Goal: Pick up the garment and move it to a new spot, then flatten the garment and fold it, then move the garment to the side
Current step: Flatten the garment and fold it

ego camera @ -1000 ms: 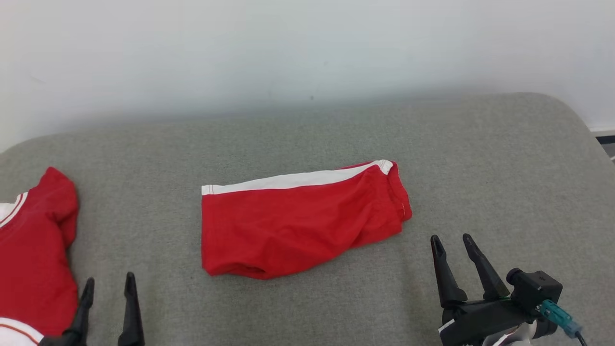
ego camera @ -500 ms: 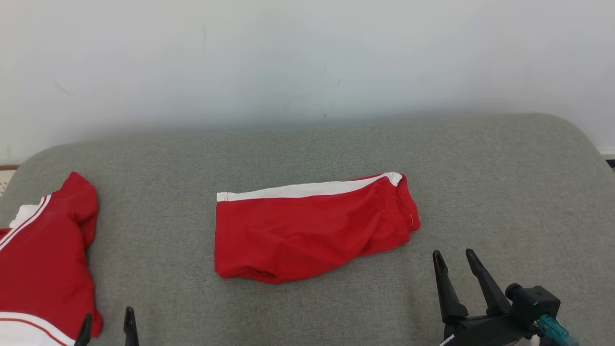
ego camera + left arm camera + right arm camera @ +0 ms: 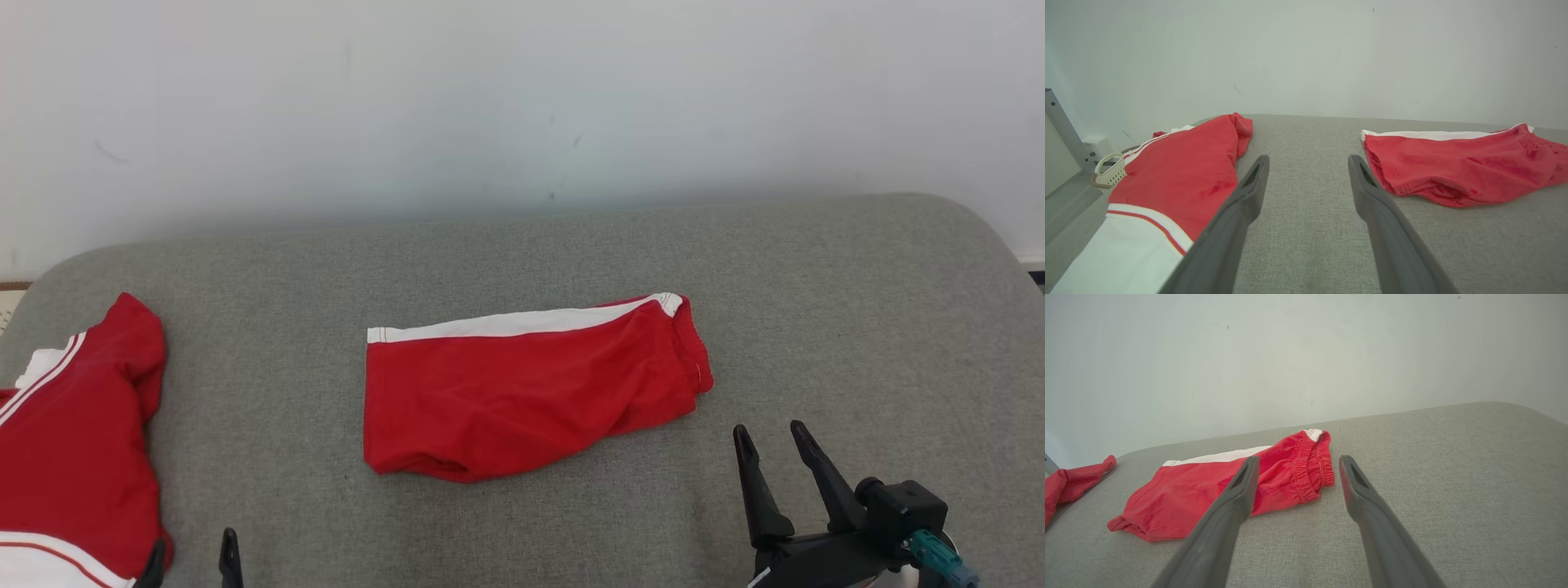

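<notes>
Head view: seeing the red shorts (image 3: 522, 400) lying doubled over around the middle of the grey cushion (image 3: 571, 253), white stripe toward the wall, touching neither gripper. Noticing the whole picture sitting lower and further right than a second ago. Reading that as the camera tilting, not cloth moving, and finding the shorts' shape unchanged. Spotting the right gripper (image 3: 767, 426) hovering just beside the waistband end, fingers spread, holding nothing. Catching the tips of the left gripper (image 3: 193, 541) at the bottom edge beside a red jersey (image 3: 73, 441), possibly drawing back a little, though hard to separate from the camera's shift.

Left wrist view: looking between parted, empty fingers at bare cushion, jersey on one side, shorts on the other.

Right wrist view: facing the elastic waistband past parted fingers.

Judging the view as settling for a reach, with no grasp begun.
</notes>
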Tool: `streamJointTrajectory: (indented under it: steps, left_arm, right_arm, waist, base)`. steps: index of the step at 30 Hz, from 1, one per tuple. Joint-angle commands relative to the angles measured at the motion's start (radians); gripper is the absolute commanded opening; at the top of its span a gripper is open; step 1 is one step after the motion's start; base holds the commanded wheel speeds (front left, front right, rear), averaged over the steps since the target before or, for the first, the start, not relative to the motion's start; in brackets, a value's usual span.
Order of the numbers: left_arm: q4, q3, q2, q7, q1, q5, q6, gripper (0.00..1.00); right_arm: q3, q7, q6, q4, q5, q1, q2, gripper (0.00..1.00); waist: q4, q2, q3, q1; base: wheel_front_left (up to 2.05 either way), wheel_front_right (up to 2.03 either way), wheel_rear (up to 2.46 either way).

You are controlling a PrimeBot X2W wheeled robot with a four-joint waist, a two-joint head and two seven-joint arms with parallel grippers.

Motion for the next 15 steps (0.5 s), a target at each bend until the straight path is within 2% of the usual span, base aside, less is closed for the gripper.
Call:
streamJointTrajectory:
  steps: [1,15]
  left_arm:
    - [0.003,-0.001,0.007,-0.003,0.012,-0.002,-0.004,1.00]
    - [0.014,-0.006,0.011,-0.003,-0.001,-0.014,-0.001,1.00]
  right_arm:
    - [0.000,0.005,0.000,-0.003,-0.008,0.011,0.001,1.00]
    - [-0.007,0.014,0.000,-0.002,-0.017,0.018,0.007,1.00]
  waist:
    - [-0.003,0.0000,0.001,0.0000]
    - [-0.009,0.0000,0.001,0.0000]
  base:
    - [0.00,0.00,0.00]
    - [0.00,0.00,0.00]
